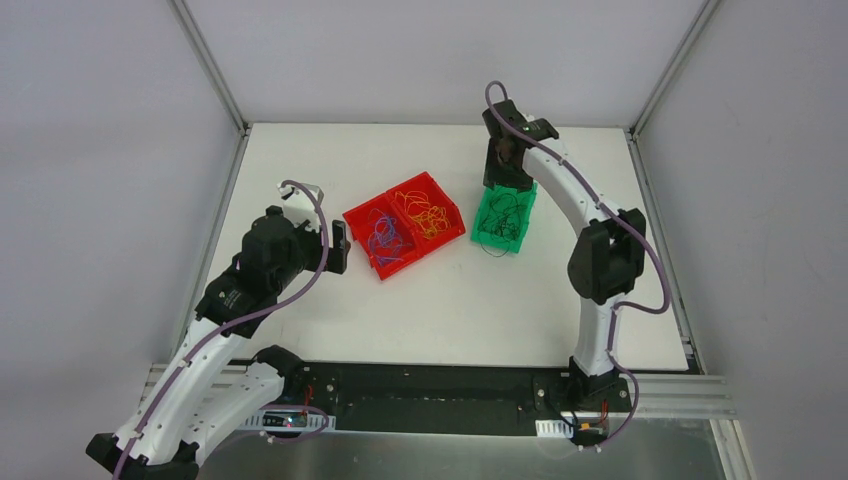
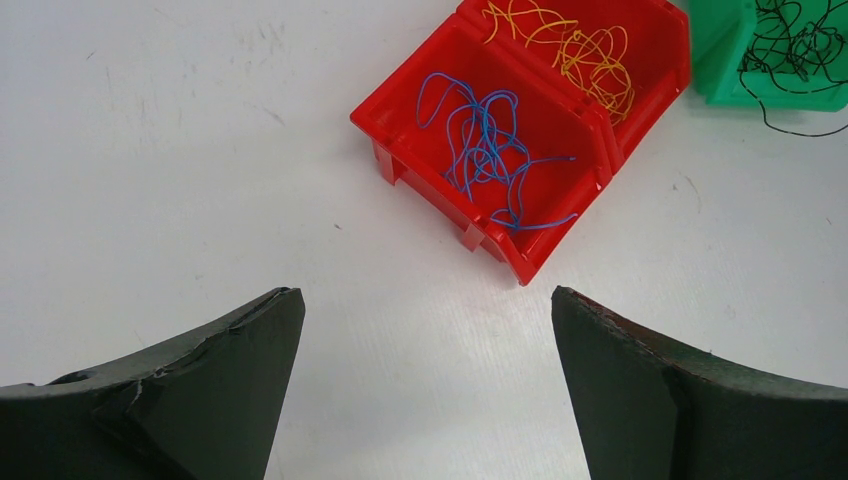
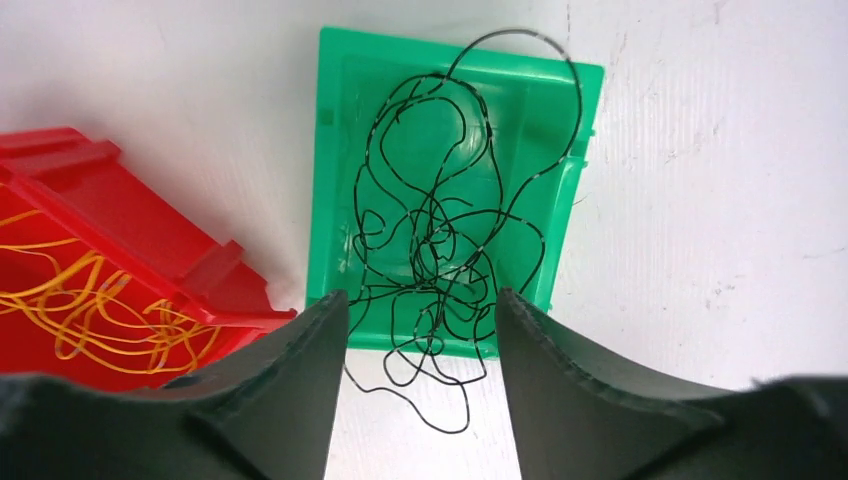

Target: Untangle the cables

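The cables lie sorted by colour. Blue cables (image 2: 490, 150) fill one half of a red double bin (image 2: 400, 125), and orange cables (image 2: 580, 55) fill the other half. Black cables (image 3: 440, 240) sit in a green bin (image 3: 335, 130), with a few loops spilling over its near rim onto the table. My right gripper (image 3: 420, 295) hovers over the green bin's far end with its jaws apart. The spilled loops lie clear of the fingers, not pinched. My left gripper (image 2: 422, 292) is wide open and empty over bare table, just left of the red bin.
The red bin (image 1: 405, 222) and green bin (image 1: 505, 215) stand side by side mid-table, almost touching. White walls with metal frame posts enclose the table on three sides. The arm bases sit on the black rail (image 1: 440, 400) at the near edge.
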Motion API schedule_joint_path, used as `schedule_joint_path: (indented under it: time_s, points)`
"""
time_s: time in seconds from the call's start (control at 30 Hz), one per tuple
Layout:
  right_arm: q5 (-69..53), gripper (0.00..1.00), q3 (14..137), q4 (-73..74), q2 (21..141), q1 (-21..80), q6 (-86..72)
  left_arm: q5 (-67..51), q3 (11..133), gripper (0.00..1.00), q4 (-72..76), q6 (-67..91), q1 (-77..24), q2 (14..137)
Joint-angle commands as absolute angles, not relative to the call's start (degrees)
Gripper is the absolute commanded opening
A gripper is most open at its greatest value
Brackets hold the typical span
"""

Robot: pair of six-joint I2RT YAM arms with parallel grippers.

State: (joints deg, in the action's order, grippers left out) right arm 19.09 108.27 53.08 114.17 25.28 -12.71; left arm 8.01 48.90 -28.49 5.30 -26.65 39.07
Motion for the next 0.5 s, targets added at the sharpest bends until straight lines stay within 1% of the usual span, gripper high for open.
schedule_joint_path:
  time_s: [0.0, 0.13, 0.17, 0.3, 0.47]
  points:
    - [20.93, 0.63, 115.28, 58.45, 114.51, 24.15, -11.35, 8.26, 48.57, 0.99, -26.72, 4.86, -27.03, 38.28]
    - [19.35, 0.76, 117.68, 58.09, 114.92, 21.86, -10.72, 8.19, 48.6, 0.99, -26.72, 4.82, -27.03, 38.32]
    - [19.01, 0.77, 118.38, 58.05, 115.03, 21.16, -10.57, 8.18, 48.67, 0.99, -26.72, 4.82, -26.99, 38.34]
    - [17.17, 0.77, 119.18, 58.66, 115.0, 18.51, -10.46, 7.92, 48.6, 0.99, -26.72, 4.76, -26.98, 38.35]
    - [15.43, 0.79, 113.99, 56.16, 111.57, 17.38, -10.66, 6.7, 48.58, 0.99, -26.72, 4.81, -27.0, 38.34]
